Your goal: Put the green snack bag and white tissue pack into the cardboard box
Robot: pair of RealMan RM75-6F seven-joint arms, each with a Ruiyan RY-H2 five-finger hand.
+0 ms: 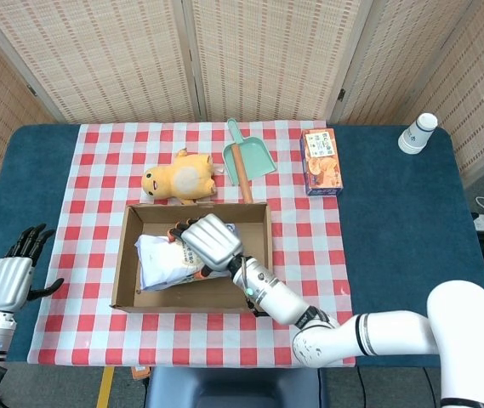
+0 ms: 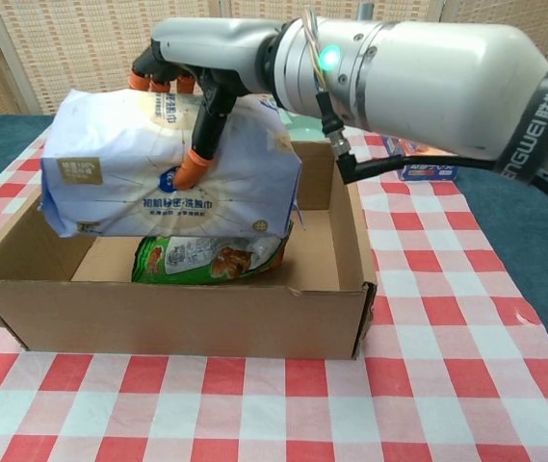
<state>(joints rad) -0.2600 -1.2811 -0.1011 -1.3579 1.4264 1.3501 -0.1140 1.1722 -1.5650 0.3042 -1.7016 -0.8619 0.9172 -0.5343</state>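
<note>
My right hand (image 1: 209,240) (image 2: 196,67) grips the white tissue pack (image 1: 163,261) (image 2: 163,173) from above, holding it above the cardboard box (image 1: 263,255) (image 2: 206,313) at its left half, well over the floor. The green snack bag (image 2: 211,258) lies on the box floor under the pack; in the head view it is hidden by the pack and hand. My left hand (image 1: 10,274) hovers at the table's left edge, fingers apart, holding nothing.
Behind the box lie a yellow plush toy (image 1: 179,178), a green dustpan (image 1: 247,155) and an orange snack carton (image 1: 321,161) (image 2: 428,171). A white paper cup stack (image 1: 417,133) stands at the far right on the blue cloth.
</note>
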